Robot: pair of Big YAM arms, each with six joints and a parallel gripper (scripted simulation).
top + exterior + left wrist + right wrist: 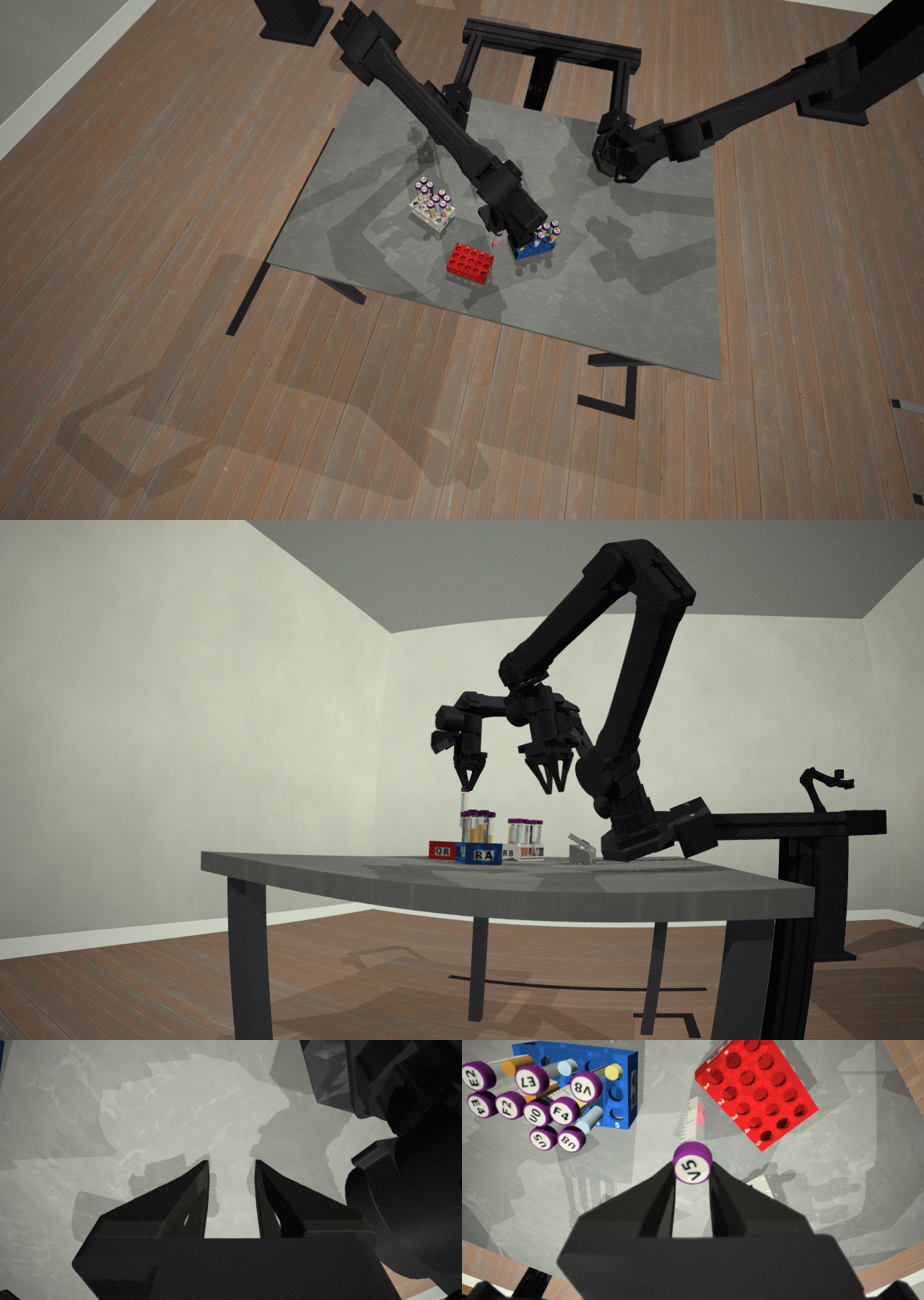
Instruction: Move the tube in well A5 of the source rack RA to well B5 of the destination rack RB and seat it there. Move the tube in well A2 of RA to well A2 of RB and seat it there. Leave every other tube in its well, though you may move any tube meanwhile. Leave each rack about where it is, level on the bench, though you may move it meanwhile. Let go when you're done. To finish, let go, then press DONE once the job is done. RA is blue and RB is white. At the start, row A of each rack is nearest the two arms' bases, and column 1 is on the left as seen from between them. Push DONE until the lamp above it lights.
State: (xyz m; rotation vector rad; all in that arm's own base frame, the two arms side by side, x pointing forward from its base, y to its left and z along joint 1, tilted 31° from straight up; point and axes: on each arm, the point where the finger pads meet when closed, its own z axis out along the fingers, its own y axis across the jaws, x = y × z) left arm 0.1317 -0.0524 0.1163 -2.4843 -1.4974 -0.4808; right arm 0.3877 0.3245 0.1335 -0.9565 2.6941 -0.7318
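Grey counter (pixel 581 303) (pixel 400 895) (pixel 180 1094) (pixel 664 1069) spreads beneath purple-capped tube V5 (pixel 495 242) (pixel 463 804) (pixel 692 1163), its cap pinched by the right end effector (pixel 496 231) (pixel 469 788) (pixel 692 1169), with blue RA (pixel 535 252) (pixel 479 854) (pixel 626 1080) at three o'clock and white RB (pixel 431 221) (pixel 508 853) at ten from above; the left end effector (pixel 621 178) (pixel 555 791) (pixel 232 1168) stands partly open, holding nothing.

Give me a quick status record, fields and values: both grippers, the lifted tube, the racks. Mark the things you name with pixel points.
right gripper (pixel 496 231) (pixel 469 787) (pixel 693 1163): shut on tube V5 (pixel 496 242) (pixel 463 804) (pixel 692 1166)
tube V5: purple cap, pink contents, hanging off the bench, in no rack
left gripper (pixel 555 790) (pixel 232 1168): open, nothing between the fingers
blue rack (pixel 537 252) (pixel 478 854) (pixel 628 1077): holds tubes; two wells nearest its printed 5 vacant
red rack (pixel 469 276) (pixel 442 850) (pixel 756 1101): no tubes in its visible wells
white rack (pixel 424 219) (pixel 509 853): holds tubes; well labels unreadable
V5's source well: cannot tell
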